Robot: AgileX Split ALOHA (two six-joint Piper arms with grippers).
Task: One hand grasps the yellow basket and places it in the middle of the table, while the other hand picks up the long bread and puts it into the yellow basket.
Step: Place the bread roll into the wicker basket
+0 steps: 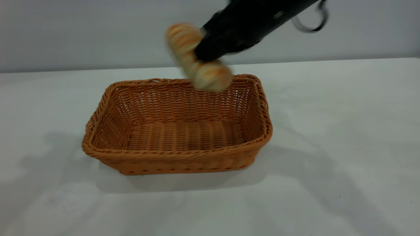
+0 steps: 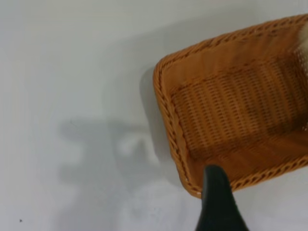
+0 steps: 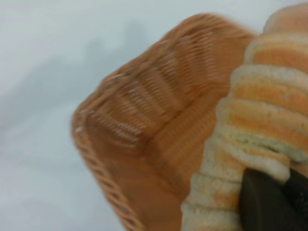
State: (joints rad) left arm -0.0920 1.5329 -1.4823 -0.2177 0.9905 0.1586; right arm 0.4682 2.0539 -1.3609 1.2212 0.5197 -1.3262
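The yellow basket (image 1: 177,156) stands empty in the middle of the white table (image 1: 344,131). My right gripper (image 1: 206,53) reaches in from the upper right and is shut on the long bread (image 1: 196,56). The bread hangs tilted above the basket's far rim, clear of it. In the right wrist view the striped bread (image 3: 255,125) fills the side, with a dark finger (image 3: 267,202) pressed on it and the basket's corner (image 3: 125,130) below. My left gripper (image 2: 217,207) is out of the exterior view and hovers beside a corner of the basket (image 2: 231,106), not touching it.
Bare tabletop (image 2: 72,72) lies on all sides of the basket. A grey wall (image 1: 82,32) runs behind the table's far edge. A black cable loop (image 1: 311,23) hangs from the right arm.
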